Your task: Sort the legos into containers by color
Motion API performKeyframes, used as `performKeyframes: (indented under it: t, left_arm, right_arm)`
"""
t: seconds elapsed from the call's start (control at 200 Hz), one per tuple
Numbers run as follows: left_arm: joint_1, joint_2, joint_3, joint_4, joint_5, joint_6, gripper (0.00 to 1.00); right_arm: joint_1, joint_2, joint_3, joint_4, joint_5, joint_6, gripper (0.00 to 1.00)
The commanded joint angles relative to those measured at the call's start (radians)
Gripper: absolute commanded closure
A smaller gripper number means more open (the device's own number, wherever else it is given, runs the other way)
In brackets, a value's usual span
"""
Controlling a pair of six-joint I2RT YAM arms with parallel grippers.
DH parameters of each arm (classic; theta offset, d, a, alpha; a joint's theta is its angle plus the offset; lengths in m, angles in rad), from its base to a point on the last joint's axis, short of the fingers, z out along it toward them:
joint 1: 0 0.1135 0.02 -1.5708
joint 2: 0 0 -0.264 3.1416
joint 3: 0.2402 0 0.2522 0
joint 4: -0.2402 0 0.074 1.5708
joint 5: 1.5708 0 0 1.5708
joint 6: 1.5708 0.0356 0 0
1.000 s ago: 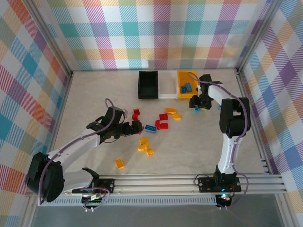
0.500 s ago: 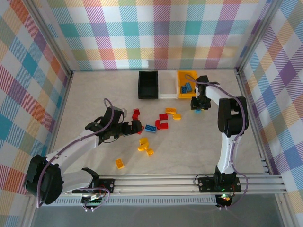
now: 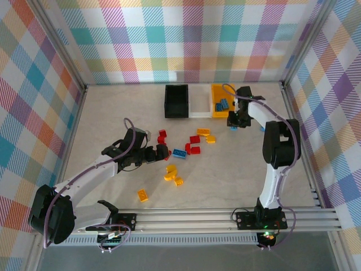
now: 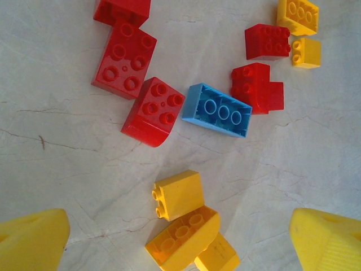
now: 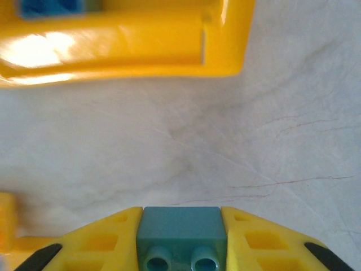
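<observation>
Your right gripper (image 5: 181,244) is clenched on one teal brick (image 5: 181,226), with the yellow bin (image 5: 118,52) at its 12 o'clock. Your left gripper (image 4: 180,234) hangs spread wide above six red bricks (image 4: 124,59), one light-blue brick (image 4: 217,110) and five yellow bricks (image 4: 178,195).

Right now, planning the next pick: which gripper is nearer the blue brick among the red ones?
Left. The left gripper is beside the blue brick; the right gripper is by the yellow bin.

Legos (image 4: 217,111) red, blue, yellow; containers (image 3: 176,116) black, white, yellow.
</observation>
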Motion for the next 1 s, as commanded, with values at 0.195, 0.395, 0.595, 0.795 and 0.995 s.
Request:
performKeyframes:
  t: [0.195, 0.395, 0.595, 0.795, 0.995]
  left_arm:
    - [-0.013, -0.003, 0.017, -0.034, -0.015, 0.011, 0.00]
    - [-0.013, 0.005, 0.038, -0.067, -0.025, 0.033, 0.00]
    - [-0.033, 0.068, 0.089, -0.089, -0.003, 0.084, 0.00]
    - [-0.140, 0.303, 0.319, -0.250, -0.073, 0.274, 0.00]
    - [-0.193, 0.524, 0.508, -0.328, -0.116, 0.379, 0.02]
  right_arm:
    - [0.023, 0.119, 0.352, -0.027, -0.049, 0.071, 0.68]
    - [0.023, 0.280, 0.566, -0.066, -0.034, 0.066, 0.62]
    - [0.023, 0.307, 0.644, -0.082, -0.051, 0.054, 0.48]
    - [0.023, 0.068, 0.411, -0.036, -0.046, 0.092, 0.33]
    - [0.021, -0.255, 0.012, 0.038, -0.054, 0.143, 0.28]
